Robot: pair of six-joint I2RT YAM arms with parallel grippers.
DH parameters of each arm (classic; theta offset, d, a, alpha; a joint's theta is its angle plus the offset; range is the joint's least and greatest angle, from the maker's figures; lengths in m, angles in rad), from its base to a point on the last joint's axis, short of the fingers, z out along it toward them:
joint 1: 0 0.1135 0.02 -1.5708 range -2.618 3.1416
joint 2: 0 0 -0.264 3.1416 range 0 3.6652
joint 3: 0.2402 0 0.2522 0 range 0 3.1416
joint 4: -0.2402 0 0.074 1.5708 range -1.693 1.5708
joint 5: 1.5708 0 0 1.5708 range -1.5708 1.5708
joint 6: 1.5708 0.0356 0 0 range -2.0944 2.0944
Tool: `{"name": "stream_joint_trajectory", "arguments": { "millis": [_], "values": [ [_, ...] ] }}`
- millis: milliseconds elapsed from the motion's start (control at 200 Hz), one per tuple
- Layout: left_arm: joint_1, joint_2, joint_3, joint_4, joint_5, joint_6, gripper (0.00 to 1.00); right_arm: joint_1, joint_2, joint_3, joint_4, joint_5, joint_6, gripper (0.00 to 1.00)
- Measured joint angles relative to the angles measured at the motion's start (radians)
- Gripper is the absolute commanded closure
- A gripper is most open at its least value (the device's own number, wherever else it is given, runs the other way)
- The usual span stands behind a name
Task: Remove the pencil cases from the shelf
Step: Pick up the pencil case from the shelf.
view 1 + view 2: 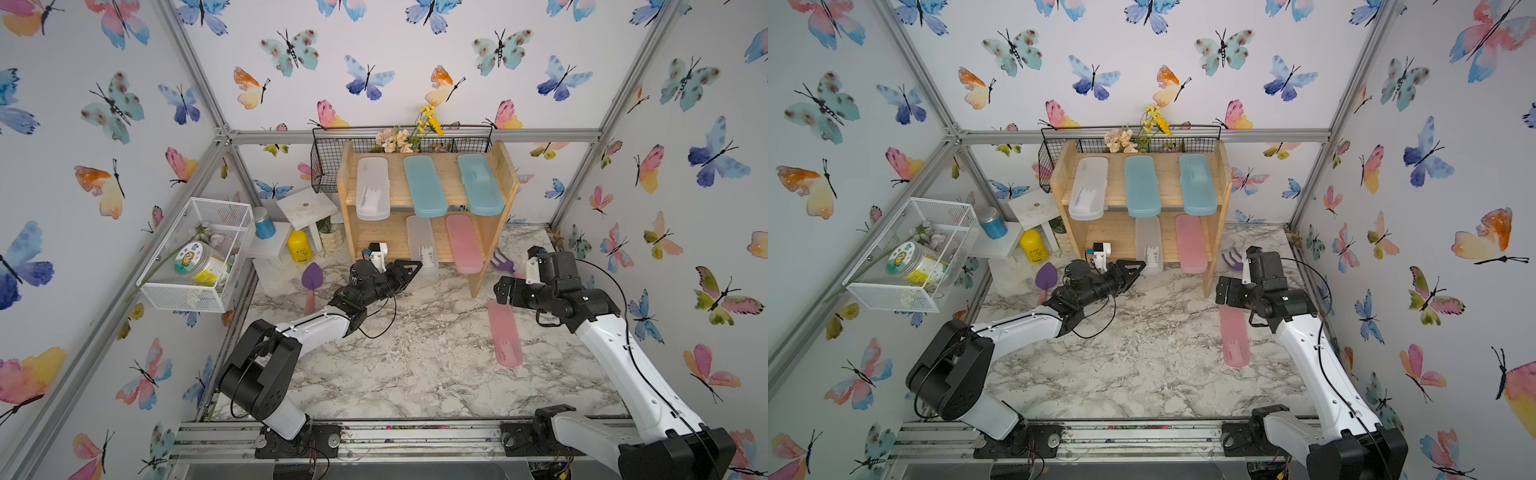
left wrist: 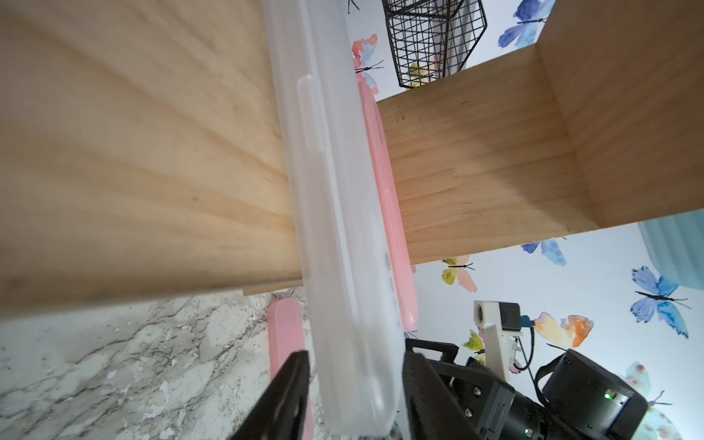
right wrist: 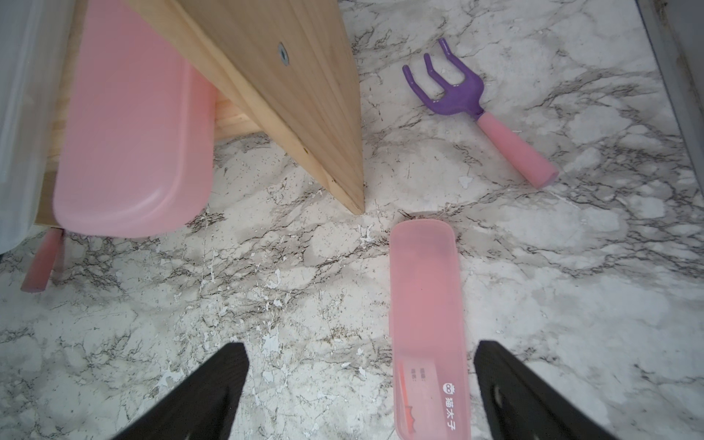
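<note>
Pine shelf (image 1: 494,237) holds five pencil cases (image 1: 424,185); wire basket (image 1: 174,297) holds a jar (image 1: 193,259).

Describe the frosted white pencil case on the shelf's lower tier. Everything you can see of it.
The frosted white pencil case is a long, flat, translucent plastic box with rounded ends and a clasp tab along one side, lid shut. It lies flat on the lower tier of the shelf, front end overhanging the edge, beside a pink pencil case. The left gripper straddles that overhanging end; whether it grips cannot be told.
</note>
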Motion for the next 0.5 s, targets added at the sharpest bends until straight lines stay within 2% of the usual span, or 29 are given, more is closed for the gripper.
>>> {"name": "stream_joint_trajectory", "arguments": {
  "millis": [125,205,380,501],
  "values": [
    [0.009,0.006,-0.005,0.043,0.018,-0.012,0.85,0.0,-0.001,0.001,-0.003,0.0,0.0,0.01],
    [0.009,0.006,-0.006,0.066,0.021,-0.019,0.92,0.0,-0.005,0.011,-0.015,0.0,-0.001,0.01],
    [0.009,-0.018,-0.063,0.105,0.023,-0.012,0.92,0.0,-0.041,0.045,-0.028,-0.034,-0.019,0.01],
    [0.006,-0.146,-0.185,0.079,0.015,0.045,0.92,0.0,-0.091,0.062,-0.023,-0.105,-0.023,0.01]
  ]
}}
